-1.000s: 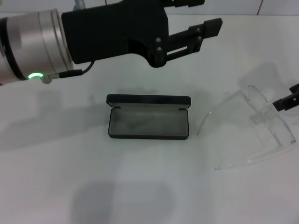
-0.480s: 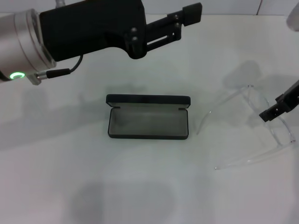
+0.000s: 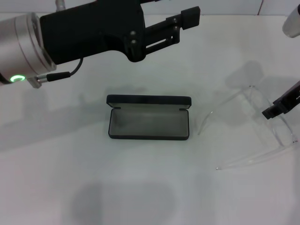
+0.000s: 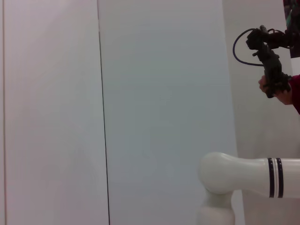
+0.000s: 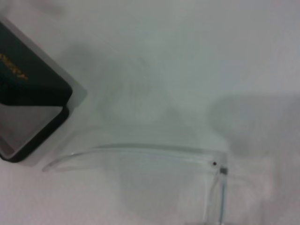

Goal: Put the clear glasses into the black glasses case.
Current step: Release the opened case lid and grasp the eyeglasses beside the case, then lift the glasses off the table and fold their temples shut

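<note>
The black glasses case (image 3: 149,123) lies open at the table's middle, grey lining up and lid propped toward the back. Its corner with orange lettering (image 5: 28,86) shows in the right wrist view. The clear glasses (image 3: 255,124) rest on the table to the right of the case, arms unfolded; one thin arm (image 5: 140,151) runs across the right wrist view. A black finger of my right gripper (image 3: 280,106) hangs over the glasses' front at the right edge. My left gripper (image 3: 183,9) hovers high behind the case, open and holding nothing.
A plain white table (image 3: 140,187) carries everything, with bare surface in front of the case. The left wrist view shows only a pale wall (image 4: 154,93), a white robot link (image 4: 248,174) and a hand holding a black device (image 4: 272,70).
My left arm has drawn back to the left and a little upward. The right gripper's finger has dropped slightly lower over the glasses. Case and glasses have stayed in place.
</note>
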Motion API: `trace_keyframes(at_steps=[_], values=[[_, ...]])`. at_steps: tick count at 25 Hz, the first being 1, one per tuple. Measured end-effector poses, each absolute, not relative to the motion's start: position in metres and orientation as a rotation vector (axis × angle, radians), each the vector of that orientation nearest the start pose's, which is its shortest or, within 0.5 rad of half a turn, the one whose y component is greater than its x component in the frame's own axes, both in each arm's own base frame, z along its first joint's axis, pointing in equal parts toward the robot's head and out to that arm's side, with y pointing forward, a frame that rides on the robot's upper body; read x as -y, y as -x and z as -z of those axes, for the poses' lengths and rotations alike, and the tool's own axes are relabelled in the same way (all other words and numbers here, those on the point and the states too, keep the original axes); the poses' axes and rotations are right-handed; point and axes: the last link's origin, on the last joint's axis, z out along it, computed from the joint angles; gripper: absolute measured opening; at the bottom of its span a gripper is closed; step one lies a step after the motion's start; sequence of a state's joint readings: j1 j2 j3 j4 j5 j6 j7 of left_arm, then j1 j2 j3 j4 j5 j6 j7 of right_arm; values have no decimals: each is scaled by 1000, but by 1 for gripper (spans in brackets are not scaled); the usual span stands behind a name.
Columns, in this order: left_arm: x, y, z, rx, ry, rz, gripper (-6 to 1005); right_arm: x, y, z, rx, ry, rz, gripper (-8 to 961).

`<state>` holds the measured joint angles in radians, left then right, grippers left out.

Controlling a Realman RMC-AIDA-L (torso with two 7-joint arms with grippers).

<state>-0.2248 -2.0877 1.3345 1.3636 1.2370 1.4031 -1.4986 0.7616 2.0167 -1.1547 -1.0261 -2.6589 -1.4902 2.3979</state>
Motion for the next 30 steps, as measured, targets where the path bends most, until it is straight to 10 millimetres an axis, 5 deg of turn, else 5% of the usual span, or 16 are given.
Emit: trace_keyframes(at_steps=[11,14,19,22,26,30], values=[[-297,131,-47,78,2567,1205,502,-390,-223,-20,-993,2548,534,241],[-297,134,-46,92,2567,1206,502,-387,-229,-29,-988,2518,516,127],[-295,142,-52,121,2550,1250,503,-377,-233,-65,-990,2446,427,112],[-293,148,-55,149,2540,1300,501,-360,-228,-92,-1015,2487,241,109],[-288,151,-57,130,2569,1350,496,-330,-202,-125,-932,2641,-253,109],[-287,144,-53,72,2628,1378,491,-315,-186,-135,-735,2738,-548,109]])
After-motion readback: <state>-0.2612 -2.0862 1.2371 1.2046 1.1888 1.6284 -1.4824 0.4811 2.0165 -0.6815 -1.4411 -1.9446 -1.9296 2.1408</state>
